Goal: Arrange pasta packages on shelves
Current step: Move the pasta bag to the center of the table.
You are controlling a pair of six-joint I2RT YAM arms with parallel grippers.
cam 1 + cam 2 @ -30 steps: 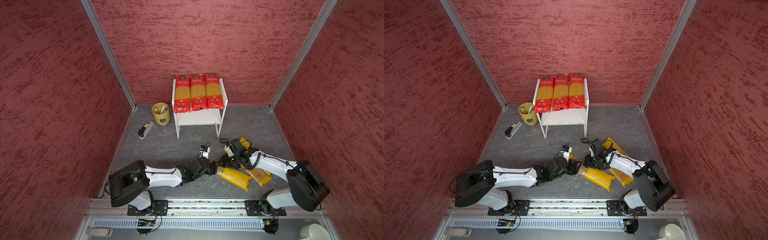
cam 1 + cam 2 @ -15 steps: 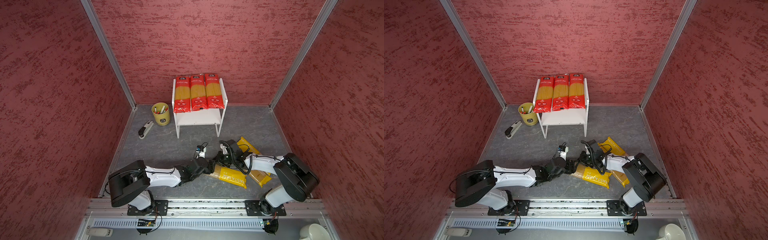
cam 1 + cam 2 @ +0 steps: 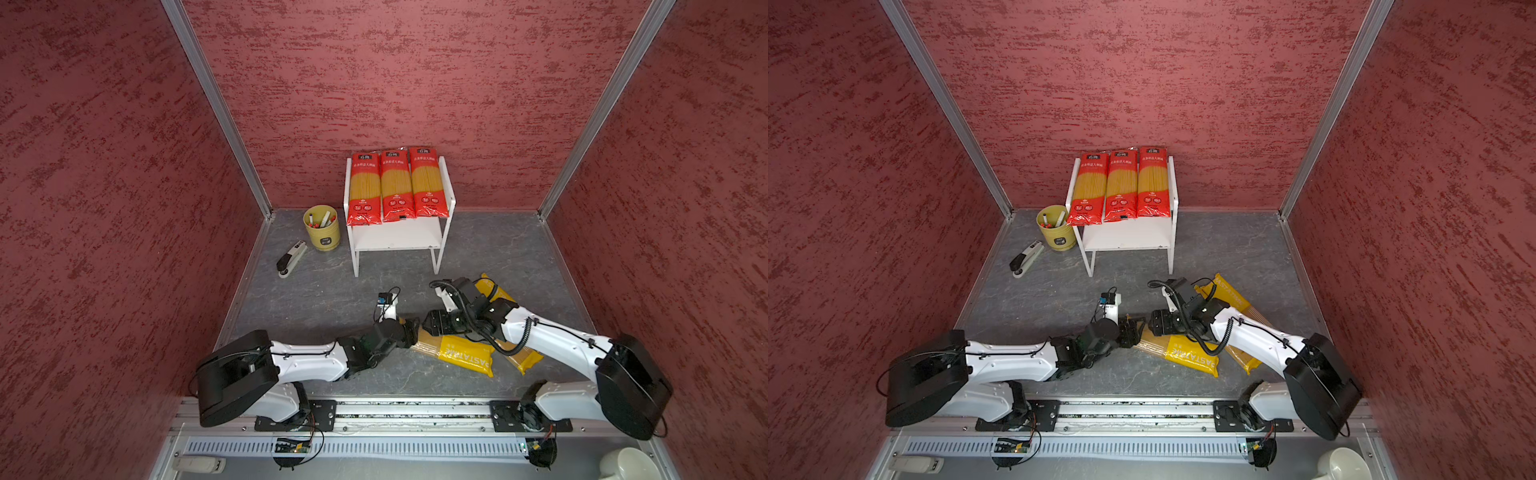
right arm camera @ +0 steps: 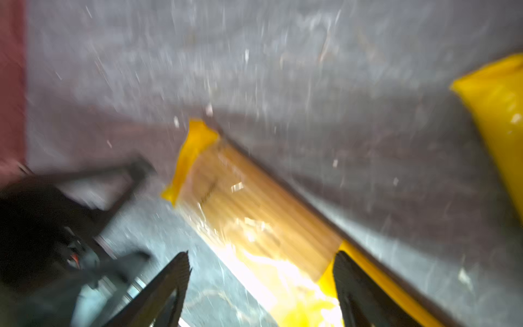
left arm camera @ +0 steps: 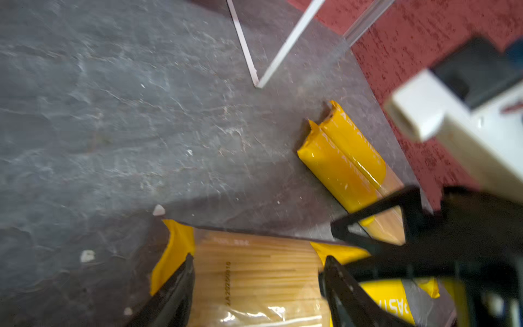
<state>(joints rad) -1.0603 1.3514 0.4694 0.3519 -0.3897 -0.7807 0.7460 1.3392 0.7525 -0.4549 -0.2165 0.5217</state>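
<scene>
The left gripper [image 3: 410,329] sits low over the table [image 3: 316,299], lower middle of both top views, right at the clear end of a yellow PASTATIME pack [image 3: 461,356]. From the left wrist camera its jaws are spread apart over the see-through spaghetti part near the pack's sealed end, and it's not pinching anything as far as I can see. The right gripper [image 3: 424,323] points in from the right and is almost nose to nose with it over the same pack. The right wrist picture is pretty blurry, but the jaws there are wide apart too. The pack runs diagonally between them with a strip of grey table showing beside it, so no squeeze. That pack lies flat, angled toward the lower right of the frame.

Just behind it, two more yellow packs [image 3: 498,291] lie side by side, mostly under the right arm, right of centre. At the back wall, centre frame, three red-ended packs [image 3: 395,187] sit in a row on the top board of the white rack [image 3: 397,237]. Just left of the rack there's a yellow cup [image 3: 322,229] with pens, and a stapler [image 3: 291,259] further left.
</scene>
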